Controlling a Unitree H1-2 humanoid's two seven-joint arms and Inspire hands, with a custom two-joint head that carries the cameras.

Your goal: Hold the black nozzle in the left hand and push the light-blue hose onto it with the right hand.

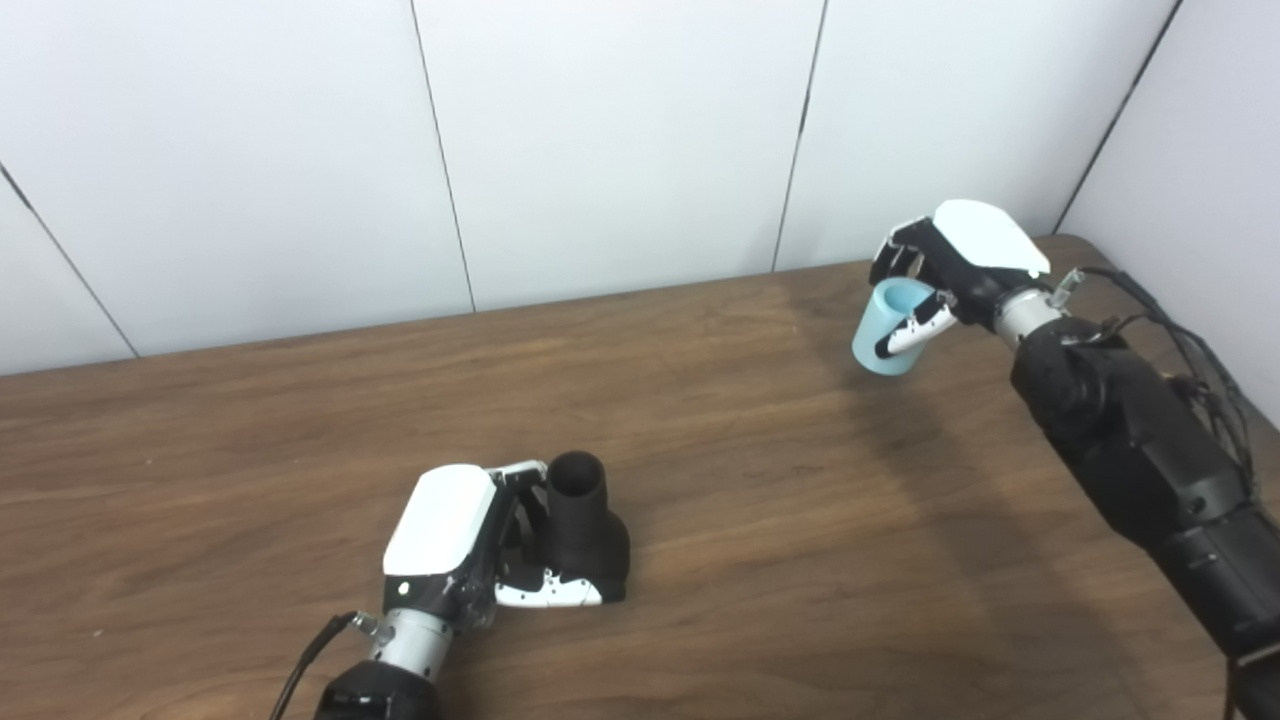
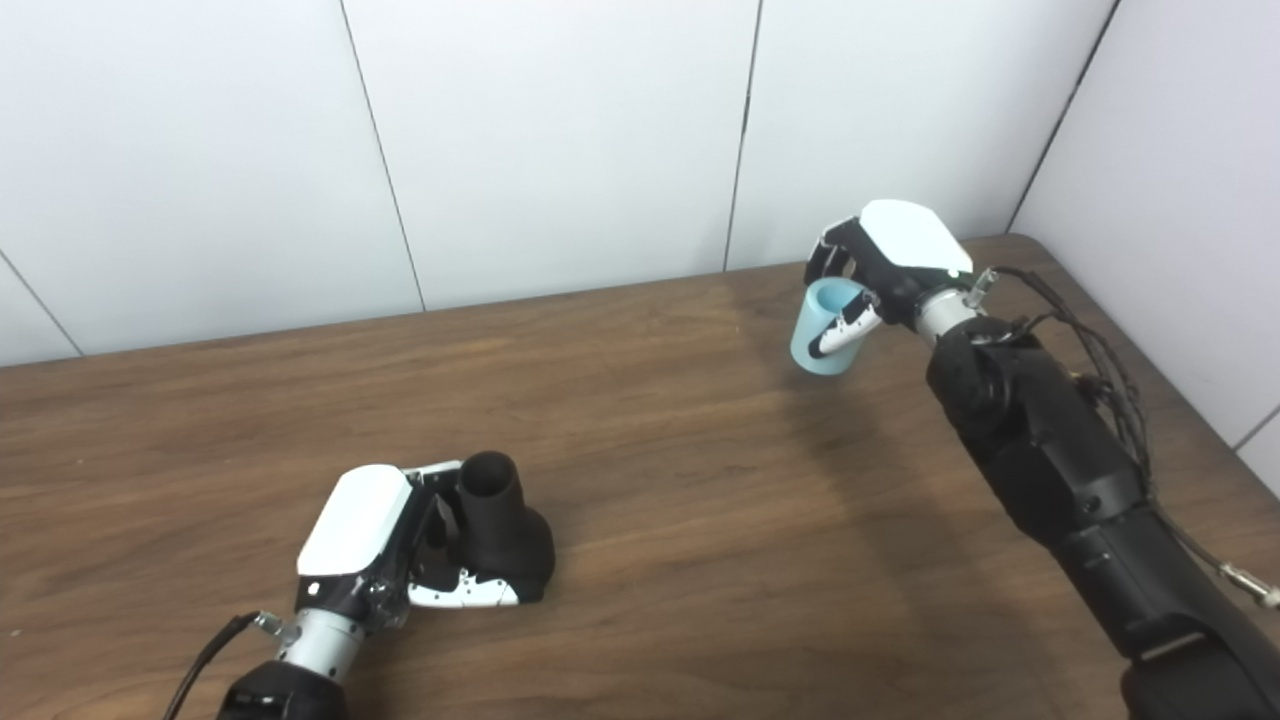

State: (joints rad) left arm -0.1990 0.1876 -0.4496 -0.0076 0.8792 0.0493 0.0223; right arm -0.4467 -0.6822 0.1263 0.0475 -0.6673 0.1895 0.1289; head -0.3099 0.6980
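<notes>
You get bright, even overhead light; white wall panels (image 1: 620, 140) near blown out. Soft broad shadow band runs down the wooden table (image 1: 700, 420) from the right hand (image 1: 950, 270). Faint shadow hugs the black nozzle (image 1: 585, 535). Mild glare on white hand shells. Focus slightly soft throughout; panel seams lean at the edges.

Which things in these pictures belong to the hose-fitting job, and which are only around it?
Belonging to the job:
- matte black plastic nozzle, held in the left hand
- short light-blue hose piece, held in the right hand

Only around:
- brown wooden table
- white panelled wall
</notes>
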